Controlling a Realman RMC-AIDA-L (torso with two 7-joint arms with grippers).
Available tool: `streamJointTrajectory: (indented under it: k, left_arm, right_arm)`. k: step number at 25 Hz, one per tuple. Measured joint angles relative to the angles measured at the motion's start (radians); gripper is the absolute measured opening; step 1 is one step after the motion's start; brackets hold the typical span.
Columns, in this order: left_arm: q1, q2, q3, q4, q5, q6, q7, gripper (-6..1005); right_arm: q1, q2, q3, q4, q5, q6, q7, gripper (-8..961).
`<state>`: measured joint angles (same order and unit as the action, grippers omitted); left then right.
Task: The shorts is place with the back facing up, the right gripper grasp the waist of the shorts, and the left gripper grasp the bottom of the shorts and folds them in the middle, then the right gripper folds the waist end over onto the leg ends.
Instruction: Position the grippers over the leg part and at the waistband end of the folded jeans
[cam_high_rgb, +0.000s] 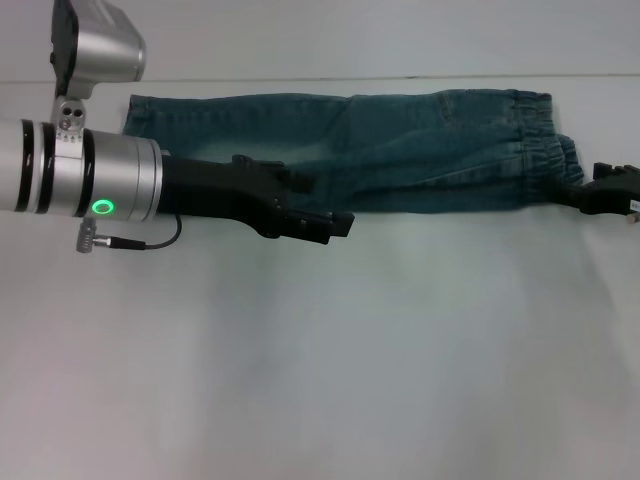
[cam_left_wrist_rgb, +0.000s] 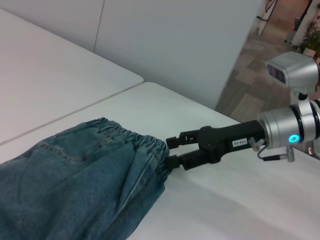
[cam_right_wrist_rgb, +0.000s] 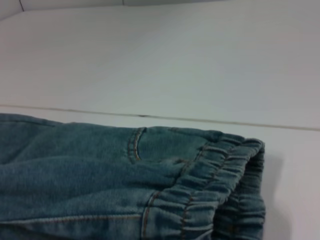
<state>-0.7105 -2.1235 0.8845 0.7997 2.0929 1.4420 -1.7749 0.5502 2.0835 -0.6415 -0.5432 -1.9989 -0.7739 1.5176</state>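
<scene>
While the white table (cam_high_rgb: 330, 370) spreads wide under my head camera, the shorts (cam_high_rgb: 400, 150) lie along its far side as a long band, already folded lengthwise so one half rests on the other. They are teal-blue washed denim with paler faded patches, orange-brown stitching and the curved seam of a pocket showing near the waist. The leg ends (cam_high_rgb: 140, 115) sit at my left, forming a straight edge, and the waist of the shorts (cam_high_rgb: 545, 150) sits at my right, gathered and ruffled in its elastic band, its two layers slightly offset.

My left arm reaches in from the left, silver wrist with its green ring lit, and my left gripper (cam_high_rgb: 340, 225) is raised over the near edge of the fabric about midway along the band; its black fingers lie open, holding nothing that I can see, the tips clear of the denim.

My right gripper (cam_left_wrist_rgb: 171, 151) comes in from the right edge at the near corner of the waistband. From the left wrist camera its two black fingers stand one above the other and are open at the edge of the ruffled elastic, the small white label on its body facing that camera
</scene>
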Motion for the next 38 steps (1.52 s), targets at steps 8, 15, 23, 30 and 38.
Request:
streamJointTrajectory:
  k: [8, 15, 23, 30, 38]
  left_arm:
    - [0.001, -0.009, -0.001, 0.002, -0.004, 0.003, 0.0, 809]
    - [0.003, -0.012, -0.002, 0.004, -0.004, 0.007, -0.002, 799]
    - [0.004, -0.016, -0.003, 0.006, -0.004, 0.01, -0.009, 788]
    - [0.011, -0.019, -0.002, 0.009, -0.004, 0.016, -0.024, 779]
    - [0.021, -0.024, -0.006, 0.023, -0.009, 0.023, -0.023, 758]
  right_arm:
    - [0.013, 0.0, -0.006, 0.018, 0.0, 0.027, -0.011, 901]
    - [0.02, -0.002, -0.014, 0.023, 0.0, 0.036, -0.018, 900]
    - [0.06, -0.012, -0.044, 0.074, -0.002, 0.064, -0.035, 881]
    - [0.068, -0.007, -0.082, 0.081, 0.0, 0.122, -0.045, 848]
    - [0.061, -0.001, -0.09, 0.067, 0.003, 0.1, -0.091, 686]
